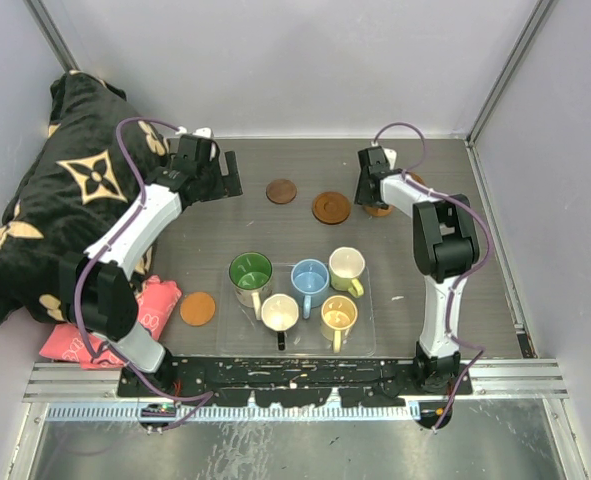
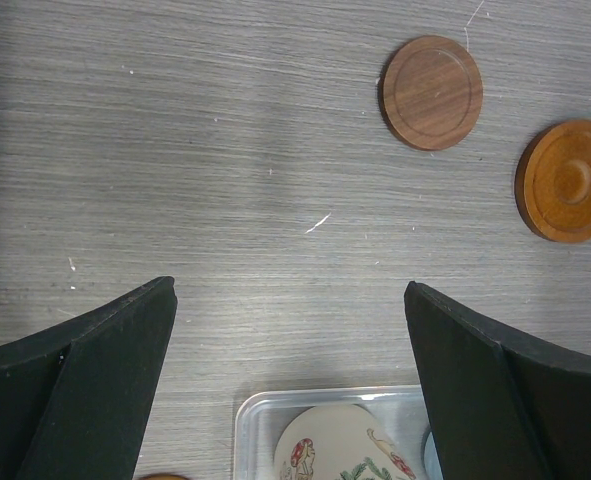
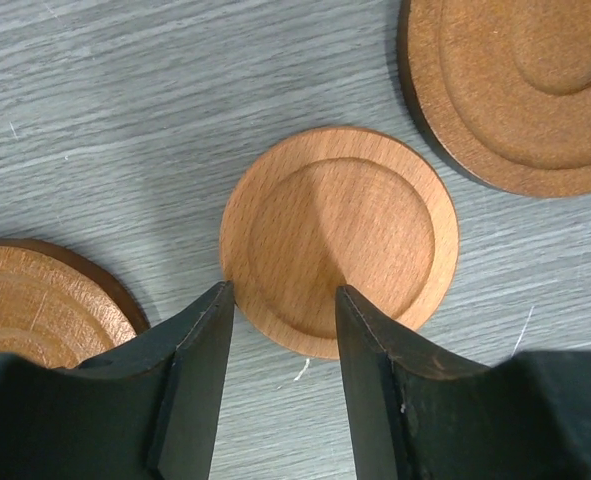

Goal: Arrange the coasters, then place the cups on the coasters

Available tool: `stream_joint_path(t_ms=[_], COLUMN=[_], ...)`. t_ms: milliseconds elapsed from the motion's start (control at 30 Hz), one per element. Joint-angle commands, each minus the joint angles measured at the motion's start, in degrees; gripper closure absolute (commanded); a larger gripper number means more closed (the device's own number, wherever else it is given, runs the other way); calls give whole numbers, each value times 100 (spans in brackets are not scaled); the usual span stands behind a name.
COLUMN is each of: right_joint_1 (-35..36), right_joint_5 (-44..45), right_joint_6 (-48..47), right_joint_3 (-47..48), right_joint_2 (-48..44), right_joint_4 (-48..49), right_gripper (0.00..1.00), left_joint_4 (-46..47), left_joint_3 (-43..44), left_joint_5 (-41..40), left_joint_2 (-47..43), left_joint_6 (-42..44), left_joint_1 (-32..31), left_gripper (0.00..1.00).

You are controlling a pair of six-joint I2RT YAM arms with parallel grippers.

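Observation:
Five cups stand in a clear tray point(image 1: 365, 335): green-inside point(image 1: 251, 271), light blue point(image 1: 310, 277), cream point(image 1: 346, 264), black with white inside point(image 1: 279, 311) and yellow point(image 1: 339, 314). Coasters lie at the back: dark brown point(image 1: 281, 191), orange-brown point(image 1: 331, 208), and one alone at front left point(image 1: 198, 308). My right gripper point(image 3: 280, 300) hovers open over the near edge of a light wooden coaster point(image 3: 340, 225), which lies flat between two darker coasters point(image 3: 520, 90) point(image 3: 35, 295). My left gripper point(image 2: 290, 300) is wide open over bare table, with two coasters point(image 2: 432, 92) point(image 2: 570, 180) beyond it.
A black patterned cloth point(image 1: 55, 200) is heaped at the back left, and a pink cloth point(image 1: 150, 305) lies by the left arm's base. In the left wrist view the tray's corner point(image 2: 250, 420) with a mushroom-printed cup point(image 2: 335, 445) shows just below the jaws. Walls close in the table.

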Motion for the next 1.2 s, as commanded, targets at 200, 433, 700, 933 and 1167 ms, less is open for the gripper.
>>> stream_joint_path(t_ms=[200,433,700,933,1167], right_joint_1=[-169,-256,-293,-289,-276], right_joint_5=[-54,-141,-109,-44,-57], right_joint_6=[-117,-87,-129,-205,-229], right_joint_3=[93,-17,75,175,177], right_joint_2=[-560,-656,-238,-15,130], right_joint_4=[174,286,263,297,330], right_gripper=[47,47,47,47,47], left_joint_4=[161,171,158,130,124], left_joint_3=[10,22,60,88,108], left_joint_5=[15,12,35,56,53], left_joint_2=[-194,-179,-170,-136,-134], left_joint_6=[6,6,2,-2,4], left_joint_1=[-11,-15,-11,-12,-17], left_gripper=[2,2,2,2,2])
